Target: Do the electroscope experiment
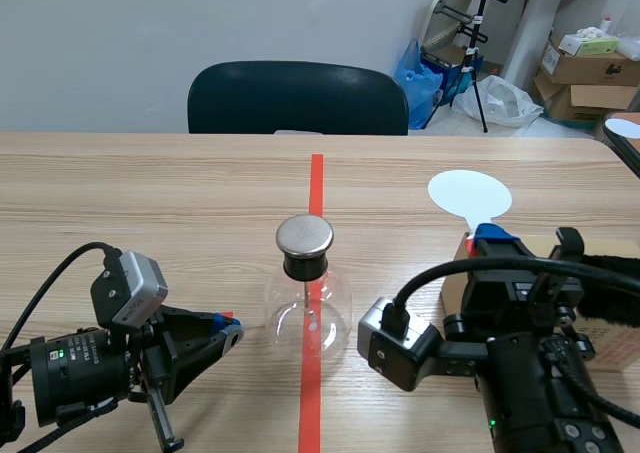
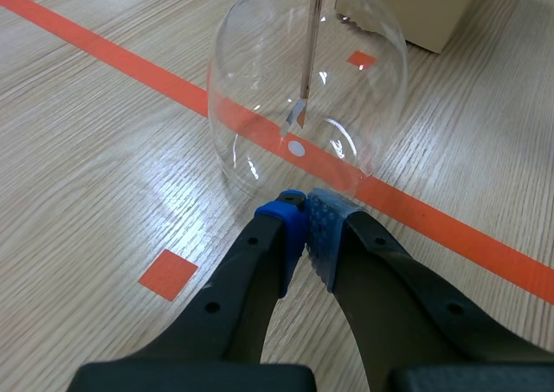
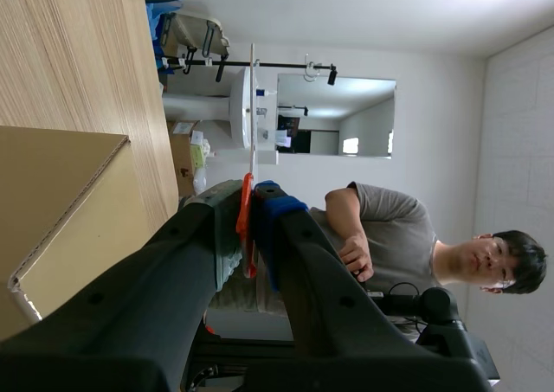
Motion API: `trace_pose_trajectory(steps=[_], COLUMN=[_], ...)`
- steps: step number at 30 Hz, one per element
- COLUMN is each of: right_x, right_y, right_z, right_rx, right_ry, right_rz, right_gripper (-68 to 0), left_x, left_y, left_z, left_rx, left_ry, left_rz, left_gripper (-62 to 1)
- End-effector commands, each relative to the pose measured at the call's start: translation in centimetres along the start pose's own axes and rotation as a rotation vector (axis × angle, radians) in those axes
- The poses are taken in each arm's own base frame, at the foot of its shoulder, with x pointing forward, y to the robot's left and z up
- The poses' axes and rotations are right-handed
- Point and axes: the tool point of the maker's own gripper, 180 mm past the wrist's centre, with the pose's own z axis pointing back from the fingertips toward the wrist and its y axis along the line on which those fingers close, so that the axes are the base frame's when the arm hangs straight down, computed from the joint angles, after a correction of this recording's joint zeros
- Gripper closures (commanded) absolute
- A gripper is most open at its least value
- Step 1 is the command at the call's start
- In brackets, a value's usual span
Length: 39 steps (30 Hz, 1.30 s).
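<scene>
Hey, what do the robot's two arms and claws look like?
Both arms are black. The left claw and right claw each have two thick black fingers tipped with dotted pads, mostly blue. A silver-grey camera box sits on the left wrist and a second box on the right. Black cables loop from both.

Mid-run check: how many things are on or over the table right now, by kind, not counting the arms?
Glass flask: 1
Cardboard box: 1
White paddle, held in the right gripper: 1
Black fuzzy brush: 1
Total: 4
</scene>
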Motion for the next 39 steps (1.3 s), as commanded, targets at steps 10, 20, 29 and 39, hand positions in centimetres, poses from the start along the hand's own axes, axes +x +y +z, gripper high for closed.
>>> trace_pose_trajectory(steps=[10, 20, 29, 39], right_x=[-0.2, -0.2, 0.9, 5.1], right_y=[-1.2, -1.2, -1.2, -1.2], right_z=[-0.5, -0.5, -0.5, 0.3], right_rx=[-0.040, -0.040, -0.040, -0.041], right_ry=[0.007, 0.006, -0.055, -0.292], right_rz=[-0.008, -0.009, -0.007, -0.003], right_gripper=[-1.0, -1.0, -1.0, -1.0], left_x=[1.3, 1.3, 1.3, 1.3], left_y=[0.2, 0.2, 0.2, 0.2], left_z=[-0.3, -0.3, -0.3, -0.3], left_rx=[0.003, 0.003, 0.003, 0.003], left_ry=[-0.044, -0.044, -0.044, -0.044], left_rz=[-0.005, -0.005, -0.005, -0.005], left_gripper=[-3.2, -3.1, -3.2, -3.2])
